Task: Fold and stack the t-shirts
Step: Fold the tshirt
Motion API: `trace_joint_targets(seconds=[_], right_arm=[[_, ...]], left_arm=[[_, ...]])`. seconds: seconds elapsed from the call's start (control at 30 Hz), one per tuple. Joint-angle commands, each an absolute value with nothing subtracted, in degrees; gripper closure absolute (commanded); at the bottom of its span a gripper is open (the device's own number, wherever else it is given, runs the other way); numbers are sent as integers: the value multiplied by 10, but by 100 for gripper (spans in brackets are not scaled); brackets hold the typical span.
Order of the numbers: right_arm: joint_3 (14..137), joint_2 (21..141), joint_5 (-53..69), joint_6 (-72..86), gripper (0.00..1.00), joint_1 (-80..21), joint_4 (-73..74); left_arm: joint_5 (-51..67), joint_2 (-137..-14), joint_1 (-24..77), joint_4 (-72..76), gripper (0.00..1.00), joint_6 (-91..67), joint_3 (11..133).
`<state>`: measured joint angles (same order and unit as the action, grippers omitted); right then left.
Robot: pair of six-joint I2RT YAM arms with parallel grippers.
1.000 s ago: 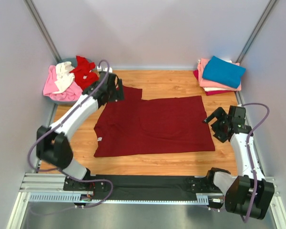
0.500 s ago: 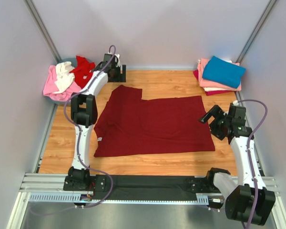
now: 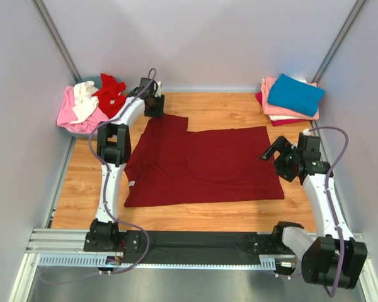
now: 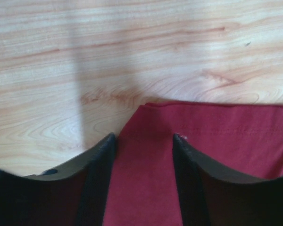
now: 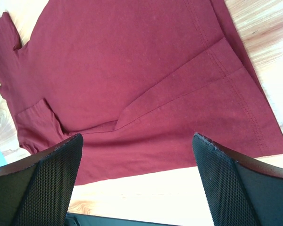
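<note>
The maroon t-shirt [image 3: 201,167] lies flat on the counter [image 3: 227,107]. The left end effector [image 4: 144,141], fingers spread, straddles its far-left sleeve corner, possibly touching the cloth, and hides what lies beneath it. The right end effector [image 5: 137,136] hangs wide open by the shirt's right edge.

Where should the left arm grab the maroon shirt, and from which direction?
Pinch the sleeve corner of the maroon t-shirt at its far left, coming down at a slant. The shirt lies flat, and that corner sits as a free edge between the left gripper's open fingers.
</note>
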<state>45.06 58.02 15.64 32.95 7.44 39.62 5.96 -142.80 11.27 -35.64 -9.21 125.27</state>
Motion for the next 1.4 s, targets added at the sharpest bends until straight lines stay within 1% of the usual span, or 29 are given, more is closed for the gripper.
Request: trace_joint_targets(seconds=[0.0, 0.03, 0.07, 0.13, 0.17, 0.23, 0.27, 0.33, 0.37, 0.4, 0.43, 0.47, 0.5, 0.53, 0.57, 0.63, 0.67, 0.87, 1.0, 1.23, 1.37], right_arm=[[474, 588, 143, 331, 0, 64, 376], [480, 593, 142, 337, 0, 60, 364], [486, 612, 139, 339, 0, 54, 359], [509, 642, 116, 343, 0, 30, 352], [538, 680, 107, 345, 0, 23, 351], [576, 726, 77, 350, 0, 8, 340], [617, 776, 68, 352, 1, 6, 338], [665, 836, 34, 352, 8, 6, 345], [696, 894, 20, 353, 11, 6, 352], [753, 925, 1, 355, 14, 7, 362], [786, 954, -24, 353, 21, 7, 376], [815, 1009, -28, 352, 25, 7, 382], [875, 1037, -46, 352, 28, 6, 389], [904, 1062, -51, 349, 31, 6, 404], [932, 1114, -55, 346, 33, 6, 420], [1009, 1159, -73, 342, 35, 5, 451], [1032, 1194, -78, 344, 36, 5, 457], [1167, 1316, -112, 337, 39, 3, 501], [1211, 1361, -120, 333, 41, 3, 521], [1190, 1380, -127, 333, 47, 3, 509], [1169, 1382, -127, 330, 59, 3, 491]], left_arm=[[80, -1440, 112, -372, 49, -76, 1290], [83, -1441, 112, -372, 56, -75, 1292], [83, -1441, 112, -371, 67, -75, 1292], [81, -1441, 112, -368, 79, -75, 1290], [79, -1441, 112, -367, 88, -76, 1289], [76, -1437, 112, -360, 92, -76, 1283], [77, -1435, 112, -358, 96, -76, 1280], [78, -1428, 112, -349, 99, -75, 1267], [77, -1423, 112, -344, 100, -76, 1259], [77, -1411, 112, -327, 100, -76, 1236], [77, -1403, 112, -317, 100, -76, 1224], [77, -1396, 112, -307, 100, -76, 1210], [76, -1381, 112, -288, 100, -76, 1185], [76, -1375, 112, -280, 100, -77, 1175], [75, -1371, 112, -273, 100, -77, 1168], [72, -1370, 112, -270, 100, -79, 1165], [71, -1372, 112, -272, 100, -78, 1169], [75, -1379, 112, -283, 100, -77, 1182], [76, -1377, 112, -279, 100, -77, 1178], [75, -1377, 111, -279, 100, -79, 1179], [75, -1378, 111, -279, 100, -79, 1179]])
